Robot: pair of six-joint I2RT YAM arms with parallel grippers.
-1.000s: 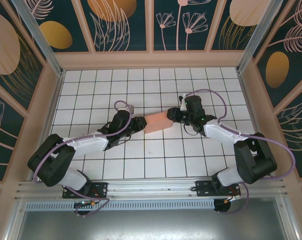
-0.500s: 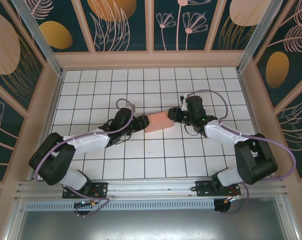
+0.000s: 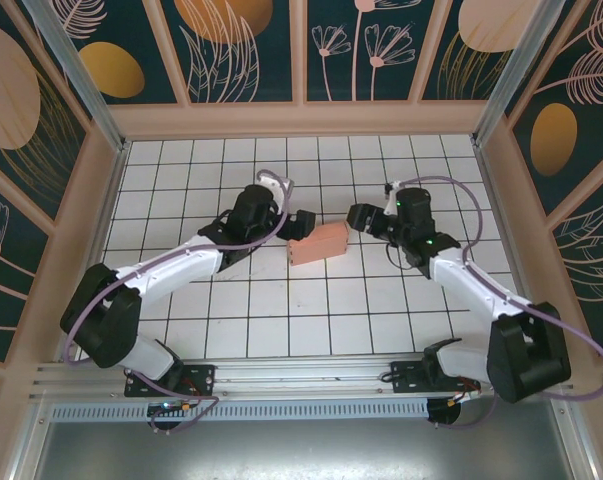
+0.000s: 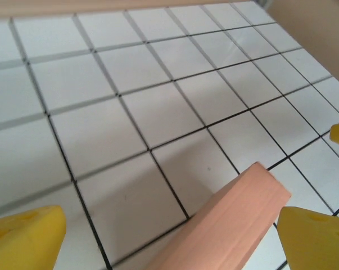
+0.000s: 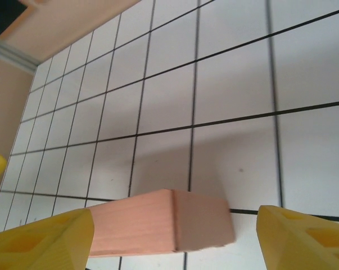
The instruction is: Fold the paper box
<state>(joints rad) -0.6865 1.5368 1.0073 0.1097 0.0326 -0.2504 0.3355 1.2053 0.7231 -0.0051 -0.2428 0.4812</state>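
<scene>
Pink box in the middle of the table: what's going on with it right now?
The salmon-pink cardboard box lies on the white tiled table, folded into a compact block. The left gripper is at its left end and the right gripper at its right end, both with jaws open. Neither grips the box; it rests on its own.

A white tiled tabletop with thin black grid lines is lying inside a pale peach frame. Dark teal wall panels painted with pale leaves, flowers and orange ovals are rising around it. A ribbed silver metal rail is running along the near edge.
</scene>
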